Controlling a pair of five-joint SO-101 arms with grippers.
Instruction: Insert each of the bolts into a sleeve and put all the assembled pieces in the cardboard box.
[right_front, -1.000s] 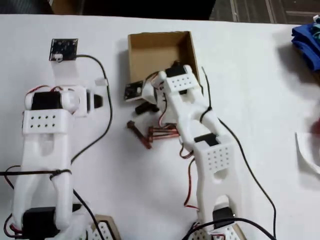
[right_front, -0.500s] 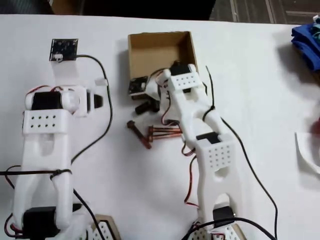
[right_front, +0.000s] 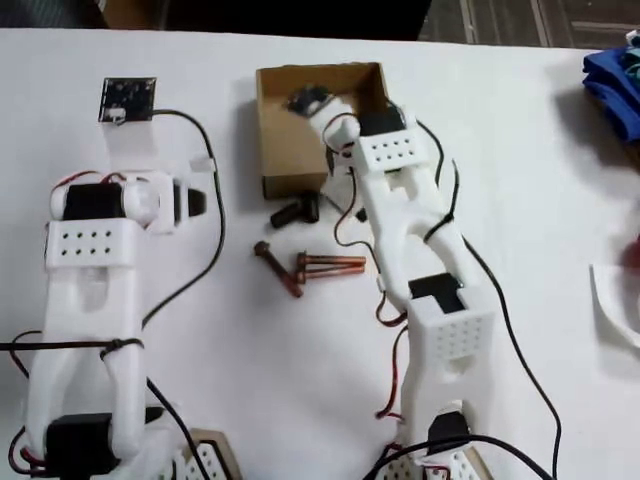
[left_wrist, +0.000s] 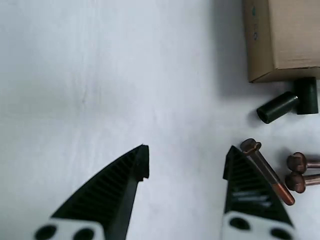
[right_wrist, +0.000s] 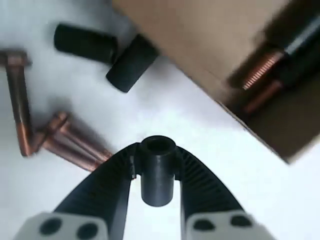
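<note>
My right gripper (right_wrist: 157, 156) is shut on a black sleeve (right_wrist: 157, 172), held upright above the table beside the cardboard box (right_wrist: 200, 45). Inside the box lie assembled pieces (right_wrist: 272, 65), copper bolts in black sleeves. Two loose sleeves (right_wrist: 85, 42) (right_wrist: 131, 62) lie by the box wall, and three copper bolts (right_wrist: 17, 100) (right_wrist: 70, 142) lie farther out. In the high view the right arm (right_front: 385, 150) stretches over the box (right_front: 262, 120). My left gripper (left_wrist: 187, 160) is open and empty over bare table, with one bolt (left_wrist: 265, 170) right beside one fingertip.
The small black board (right_front: 127, 97) with a cable at the back left is my left arm's wrist camera. Blue cloth (right_front: 612, 85) sits at the far right edge, and a white curved object (right_front: 612, 310) lies at the right. Cables run along both arms.
The right arm has swung away from the loose sleeves and bolts toward the box, its wrist now over the box's near edge. The left arm has not moved.
</note>
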